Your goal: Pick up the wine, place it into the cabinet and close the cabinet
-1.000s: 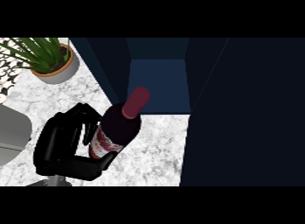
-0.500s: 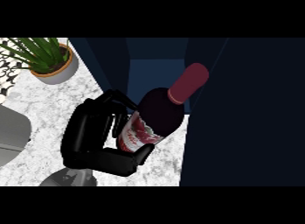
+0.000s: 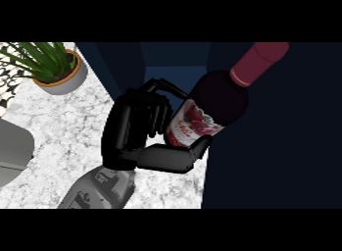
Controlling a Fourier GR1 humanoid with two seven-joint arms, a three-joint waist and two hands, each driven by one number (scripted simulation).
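At the counter's point(image 3: 65, 122) right edge, against the dark cabinet point(image 3: 289, 147), the wine bottle point(image 3: 213, 105) is held tilted, its red-capped neck pointing up and right over the cabinet front. The hand point(image 3: 134, 130) is clamped on the bottle, fingers curled behind it and thumb under its labelled base; which hand it is cannot be told. A potted plant point(image 3: 54, 68) is noted near the far left corner, well apart.
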